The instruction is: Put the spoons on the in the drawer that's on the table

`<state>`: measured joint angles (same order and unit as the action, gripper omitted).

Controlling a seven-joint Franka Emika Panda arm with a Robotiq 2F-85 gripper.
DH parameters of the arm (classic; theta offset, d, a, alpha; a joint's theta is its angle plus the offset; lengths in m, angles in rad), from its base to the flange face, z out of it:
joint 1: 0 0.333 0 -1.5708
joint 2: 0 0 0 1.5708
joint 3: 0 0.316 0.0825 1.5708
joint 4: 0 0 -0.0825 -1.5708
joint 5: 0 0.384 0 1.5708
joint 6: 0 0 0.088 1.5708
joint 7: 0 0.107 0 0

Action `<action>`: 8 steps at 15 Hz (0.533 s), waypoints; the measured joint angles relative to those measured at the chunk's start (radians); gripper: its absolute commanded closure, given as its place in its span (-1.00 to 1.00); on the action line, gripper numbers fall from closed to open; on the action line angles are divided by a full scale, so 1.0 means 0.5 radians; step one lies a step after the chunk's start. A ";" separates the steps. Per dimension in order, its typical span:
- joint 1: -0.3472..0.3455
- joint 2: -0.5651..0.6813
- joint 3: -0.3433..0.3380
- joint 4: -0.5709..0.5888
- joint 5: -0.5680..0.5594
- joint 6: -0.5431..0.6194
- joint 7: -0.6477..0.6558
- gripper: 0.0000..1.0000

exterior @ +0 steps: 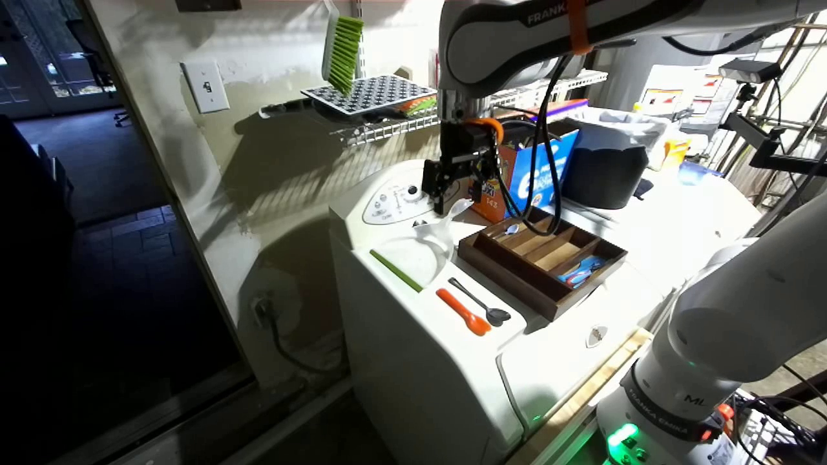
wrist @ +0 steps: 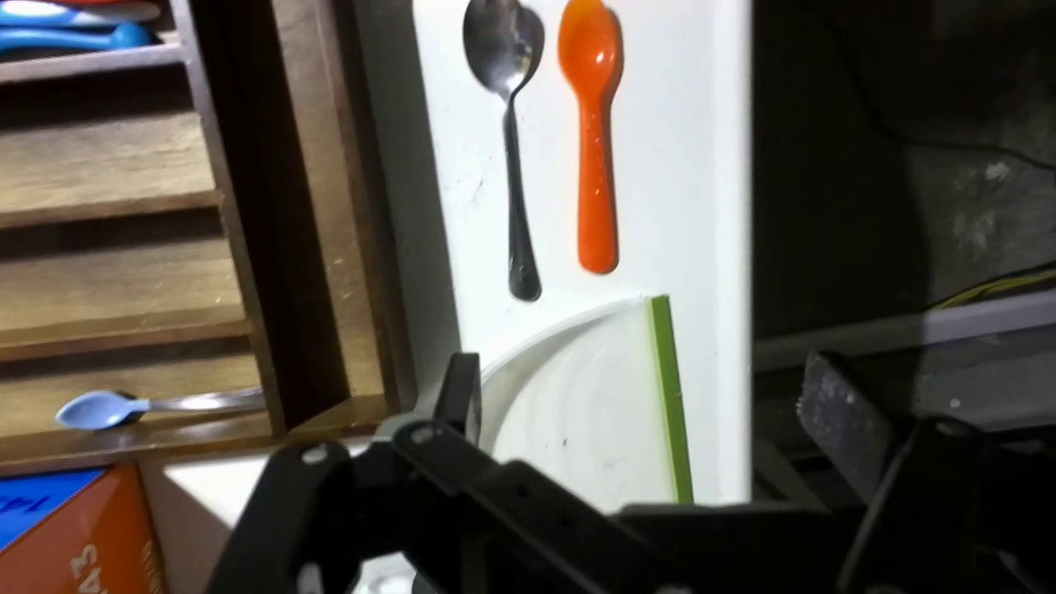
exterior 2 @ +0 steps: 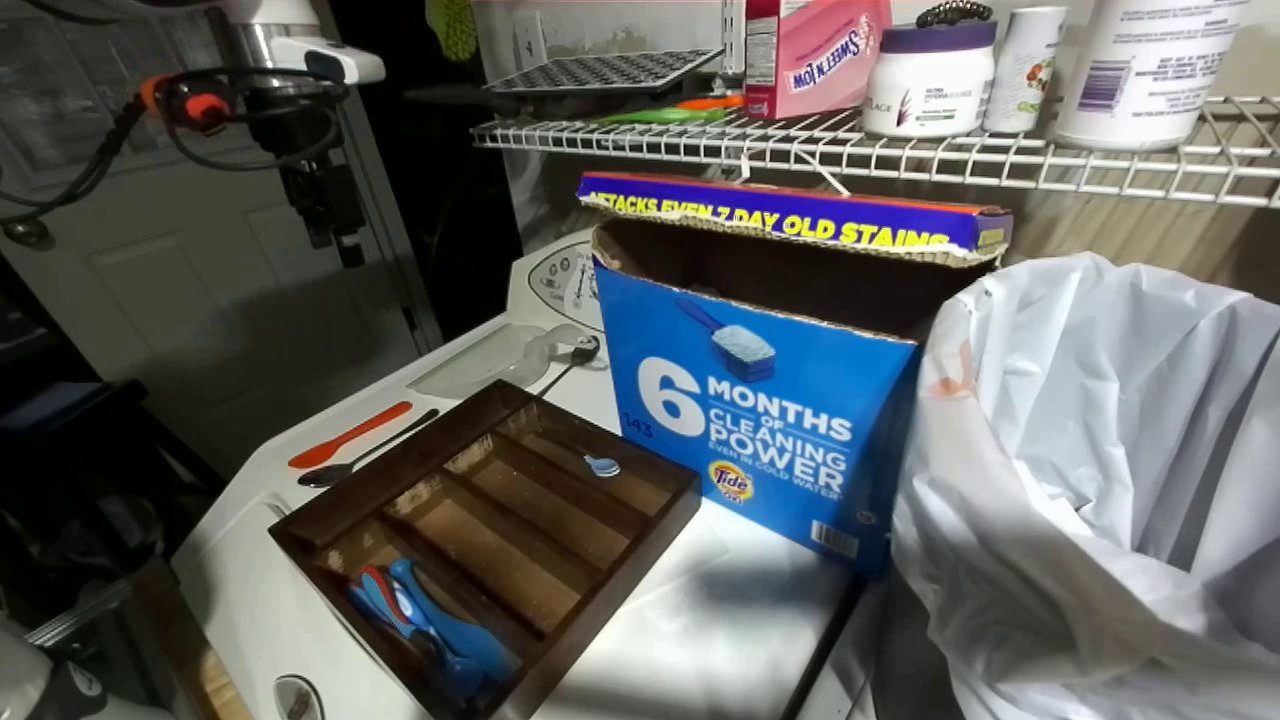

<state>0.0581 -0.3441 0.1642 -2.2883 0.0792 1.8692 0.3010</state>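
In an exterior view the table (exterior: 423, 313) is white and smooth, glaring toward the right, with a dark doorway (exterior: 110, 181) at left and a wire shelf (exterior 2: 860, 150) on the wall (exterior: 278, 39) beyond its far side. In both exterior views a blue box (exterior 2: 760, 400) stands just beside the drawer (exterior: 507, 279), with a bin (exterior: 597, 174) farther right. The orange spoon (wrist: 596, 165), thick and glossy, and the metal spoon (wrist: 513, 165), shiny with a slim handle, lie on the table just beside the drawer, roughly parallel and apart. The drawer is brown wood with a dark rim, one long compartment along the spoons' side and shorter ones running crosswise to it; a small spoon (wrist: 107, 409) with a pale blue bowl lies in the end one by the box, and blue utensils (exterior 2: 450, 620) fill part of the one at the opposite end. In the wrist view, a strip of white top separates the orange spoon from the table's edge at right, and a partly shaded gap separates the metal spoon from the drawer at left. The gripper (wrist: 642, 394) hangs above the table, its fingers spread wide apart, with the clear pan (wrist: 577, 412) and its green edge visible between them, and one finger showing past the table's edge.
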 measured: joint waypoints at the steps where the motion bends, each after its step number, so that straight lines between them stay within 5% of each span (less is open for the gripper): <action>1: 0.025 0.028 0.018 -0.019 0.029 -0.015 0.039 -1.00; 8: 0.114 0.103 0.154 -0.234 0.054 -0.030 0.325 -1.00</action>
<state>0.1151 -0.2925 0.2412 -2.4051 0.1062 1.8539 0.4635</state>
